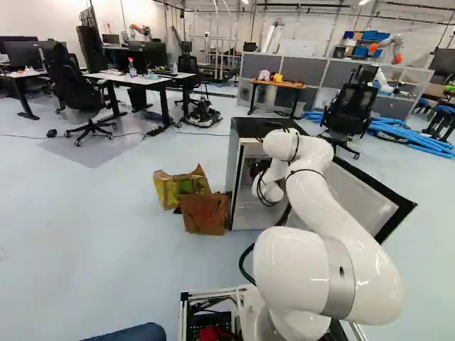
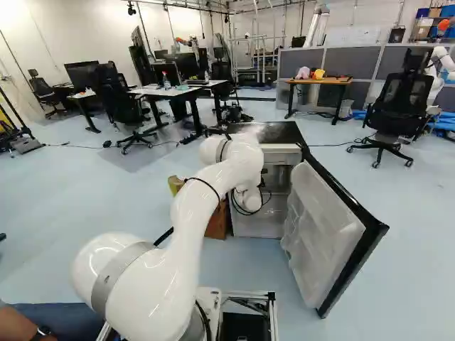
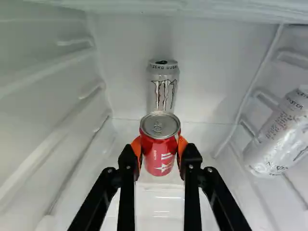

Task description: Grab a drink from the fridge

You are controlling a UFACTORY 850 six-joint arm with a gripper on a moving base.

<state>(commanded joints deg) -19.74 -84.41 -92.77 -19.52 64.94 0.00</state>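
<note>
Drink can, red with a silver lid, upright inside the open fridge, directly ahead of the robot. Tool pinching the red can, one orange pad against each side. Gap beneath the can's base, if any: impossible to tell.

Just beyond, on the far side: tall silver can, upright near the back wall. Well apart from the tool, beside a side wall: tilted silver can. Close overhead: pale ledge.

White arm reaching in from the near side. Fridge door swung wide to the right; yellow bag and brown box on the floor to the left.

Likely next step: small lift, then straight pull back to the near side. Main risk: slipping or twisting in the grip, because of smooth, round, perhaps damp metal between two narrow pads. Too little lift: base scraping along the shelf and tipping. Too much: lid knocking the ledge. Any drift farther in: likely bump against the tall silver can, with a topple possible. Early swing to the right: wrist or elbow striking the door. Early swing to the left: knock against the fridge's side, or against bag and box if carried low. Overly hard squeeze: thin metal dented.
</note>
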